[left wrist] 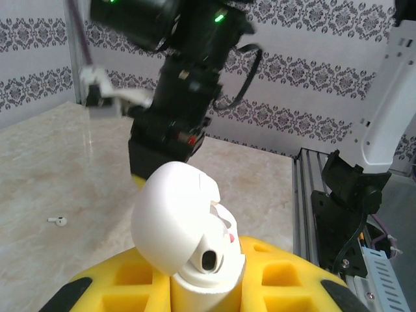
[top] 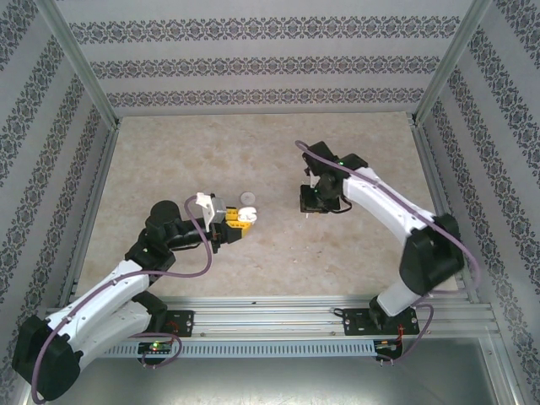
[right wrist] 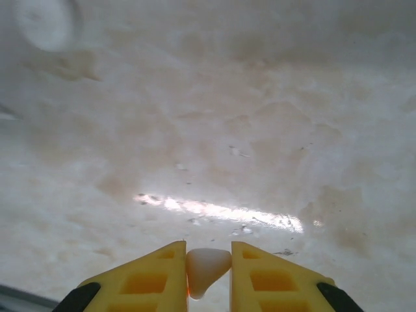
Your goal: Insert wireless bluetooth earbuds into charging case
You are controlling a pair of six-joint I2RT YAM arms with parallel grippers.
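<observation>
Pinching an earbud [right wrist: 207, 268] in my right gripper [right wrist: 208, 255], left gripper [top: 243, 219] clamping the open case [left wrist: 179, 221]; both look light and slick, so I grip flat sides gently.

White pieces, yellow jaws, beige marbled bench.
The charging case [left wrist: 179, 224] is glossy white with a dark socket; the earbud [right wrist: 207, 265] in the right jaws is white. Both pairs of jaws are yellow with black edges. The bench [top: 253, 152] is mottled beige, the walls [top: 253, 63] white with grey damask bands, the cables [left wrist: 78, 29] purple.
</observation>
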